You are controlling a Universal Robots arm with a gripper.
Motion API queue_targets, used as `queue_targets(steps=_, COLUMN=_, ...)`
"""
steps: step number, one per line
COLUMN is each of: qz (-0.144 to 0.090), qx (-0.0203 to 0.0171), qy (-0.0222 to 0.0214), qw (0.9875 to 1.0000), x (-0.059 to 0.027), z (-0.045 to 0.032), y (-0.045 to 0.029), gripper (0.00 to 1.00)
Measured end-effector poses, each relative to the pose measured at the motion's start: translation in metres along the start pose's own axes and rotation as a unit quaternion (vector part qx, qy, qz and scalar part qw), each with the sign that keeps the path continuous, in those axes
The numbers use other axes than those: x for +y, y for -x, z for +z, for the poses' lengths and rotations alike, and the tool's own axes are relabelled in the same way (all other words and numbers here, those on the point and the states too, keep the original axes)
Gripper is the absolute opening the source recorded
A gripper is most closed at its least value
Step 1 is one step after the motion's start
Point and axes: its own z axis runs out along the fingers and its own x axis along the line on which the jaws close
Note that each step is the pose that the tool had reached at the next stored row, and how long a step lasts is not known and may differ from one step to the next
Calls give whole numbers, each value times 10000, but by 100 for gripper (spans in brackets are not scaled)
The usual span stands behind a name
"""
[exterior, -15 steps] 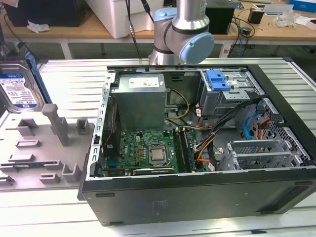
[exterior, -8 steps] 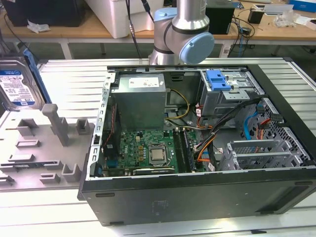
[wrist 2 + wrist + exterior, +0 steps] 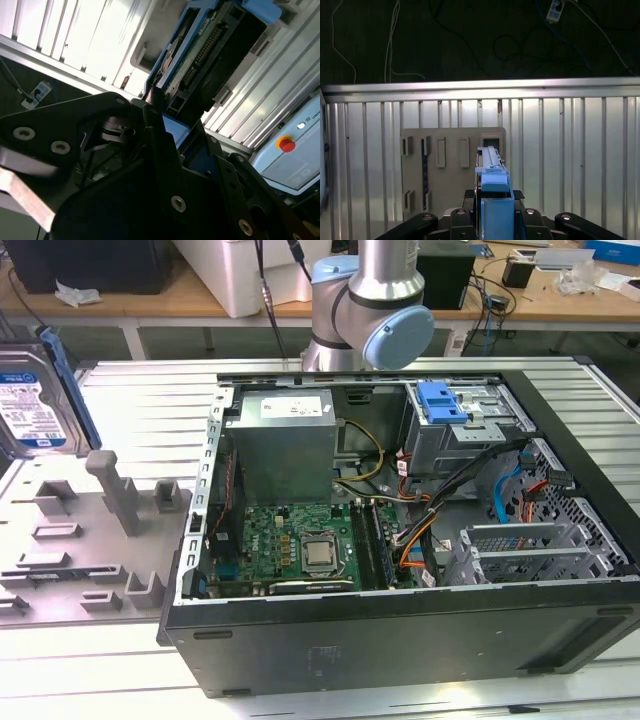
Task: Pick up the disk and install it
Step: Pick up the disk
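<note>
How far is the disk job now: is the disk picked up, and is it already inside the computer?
Done: the gripper is shut on the disk, holding it up apart from the grey holder. In hand: the disk, at the exterior view's left. Left: it is not yet installed; it is outside the open computer case.

Nothing can be read with certainty; the label on the disk [image 3: 33, 400] seems printed, but illegibly
</note>
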Motion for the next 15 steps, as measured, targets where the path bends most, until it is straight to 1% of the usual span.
queue_targets(steps=2, qz=0, qx=1, qy=0, qw=10000, x=-1, z=-31, y=-2, gripper=36)
queue_targets(steps=7, qz=0, qx=4, qy=0, qw=10000, x=-1, z=-160, y=-13, gripper=36)
queue_targets(steps=9, qz=0, qx=5, qy=0, qw=10000, x=-1, z=-197, y=-15, gripper=36)
queue_targets(steps=12, qz=0, qx=7, qy=0, qw=10000, x=-2, z=-303, y=-23, gripper=36)
queue_targets(steps=14, qz=0, qx=8, qy=0, qw=10000, x=-2, z=-342, y=-27, gripper=36)
queue_targets(steps=15, qz=0, qx=9, qy=0, qw=10000, x=-3, z=-389, y=-30, gripper=36)
